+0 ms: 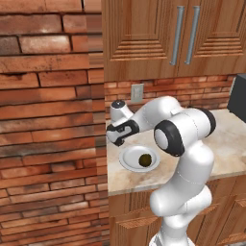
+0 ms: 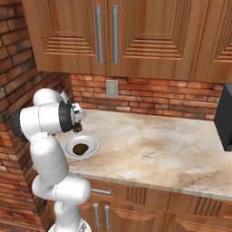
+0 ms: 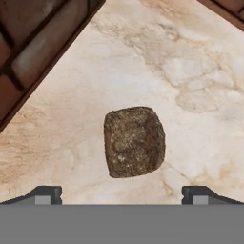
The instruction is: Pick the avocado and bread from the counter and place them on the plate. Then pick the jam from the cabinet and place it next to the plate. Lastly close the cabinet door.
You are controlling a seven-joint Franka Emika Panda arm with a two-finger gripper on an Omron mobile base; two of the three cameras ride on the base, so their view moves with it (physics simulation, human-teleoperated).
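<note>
Claw point(image 3: 122, 194) spread wide, hovering over bread point(image 3: 135, 141) lying on counter point(image 3: 190, 81) nr brick wall point(image 3: 33, 62), not touching; avocado point(image 1: 145, 160) sits on plate point(image 1: 129, 161) at counter's left end.

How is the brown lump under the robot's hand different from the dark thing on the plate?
The brown lump, likely the bread, lies on the bare counter; the dark item, likely the avocado, sits on the white plate. The lump looks blocky with rounded corners and a rough brown crust; the dark item looks rounder and darker, olive-brown. The open tool hovers over the lump, not over the dark item. Both are small and dark.
</note>
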